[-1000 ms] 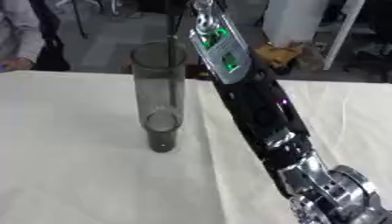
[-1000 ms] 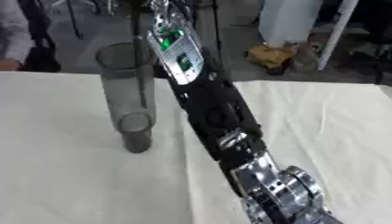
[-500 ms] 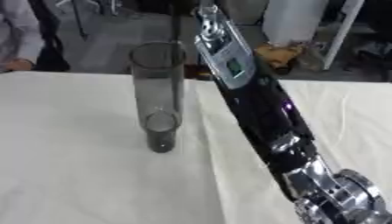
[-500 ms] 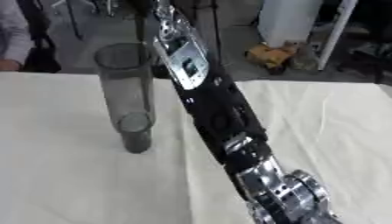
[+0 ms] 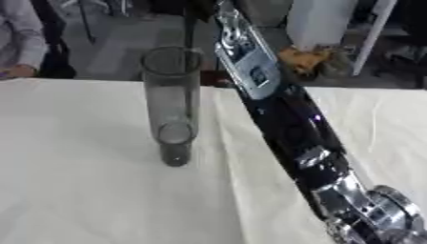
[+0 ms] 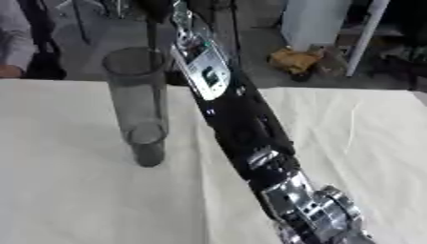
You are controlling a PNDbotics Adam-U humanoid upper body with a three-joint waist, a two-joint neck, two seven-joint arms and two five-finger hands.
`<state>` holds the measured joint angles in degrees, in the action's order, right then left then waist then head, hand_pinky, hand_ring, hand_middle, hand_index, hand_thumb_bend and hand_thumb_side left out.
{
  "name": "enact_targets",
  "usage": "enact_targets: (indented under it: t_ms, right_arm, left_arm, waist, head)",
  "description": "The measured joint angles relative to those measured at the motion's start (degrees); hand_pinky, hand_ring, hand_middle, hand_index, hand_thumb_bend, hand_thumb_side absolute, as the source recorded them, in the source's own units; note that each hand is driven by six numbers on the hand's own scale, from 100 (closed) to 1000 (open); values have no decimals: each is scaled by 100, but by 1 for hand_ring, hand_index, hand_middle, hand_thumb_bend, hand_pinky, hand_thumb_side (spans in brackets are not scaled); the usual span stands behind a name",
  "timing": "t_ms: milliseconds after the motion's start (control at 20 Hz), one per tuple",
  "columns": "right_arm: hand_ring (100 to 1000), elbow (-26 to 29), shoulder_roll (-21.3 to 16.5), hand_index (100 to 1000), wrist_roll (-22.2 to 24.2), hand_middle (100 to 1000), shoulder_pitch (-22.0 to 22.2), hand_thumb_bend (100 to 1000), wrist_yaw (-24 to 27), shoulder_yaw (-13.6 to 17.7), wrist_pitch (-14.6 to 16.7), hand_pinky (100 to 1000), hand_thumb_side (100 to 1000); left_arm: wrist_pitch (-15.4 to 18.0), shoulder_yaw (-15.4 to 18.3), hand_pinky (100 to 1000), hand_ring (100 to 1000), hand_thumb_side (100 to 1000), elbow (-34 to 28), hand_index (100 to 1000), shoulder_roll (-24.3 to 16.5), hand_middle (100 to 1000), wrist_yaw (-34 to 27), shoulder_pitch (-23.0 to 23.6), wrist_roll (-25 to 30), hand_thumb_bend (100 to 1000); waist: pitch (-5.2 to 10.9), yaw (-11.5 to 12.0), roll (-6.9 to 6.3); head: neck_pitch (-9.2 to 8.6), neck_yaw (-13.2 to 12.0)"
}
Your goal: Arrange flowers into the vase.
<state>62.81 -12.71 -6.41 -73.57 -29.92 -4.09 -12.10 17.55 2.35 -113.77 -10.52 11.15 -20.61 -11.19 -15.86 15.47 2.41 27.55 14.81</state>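
On white tablecloth (image 5: 75, 190): tall smoky glass vase (image 5: 171, 105), upright, left of centre. Beside it, right arm (image 5: 288, 128) stretching up past frame top; hand unseen, fingers' state unknowable.

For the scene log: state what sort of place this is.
Probably a robotics lab or workshop. A cloth-covered table bears a clear vase, the robot's right arm stretches across it, and white equipment stands on the bare floor behind.

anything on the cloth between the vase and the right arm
No. In the left eye view only bare white cloth lies between the vase base and the right arm. Near the rim, the arm passes close beside the vase.
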Motion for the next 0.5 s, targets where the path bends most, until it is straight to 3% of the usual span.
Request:
enact_targets:
  t_ms: [500]
  right_arm:
    - [828,3,-122,523,248,447,106,287,-90,-54,84,608,913]
  left_arm:
    - [-1,0,726,874,1000,0,963,0,946,0,4,0,100]
  waist:
    - [1,-30,-20]
  head:
    - [-1,-18]
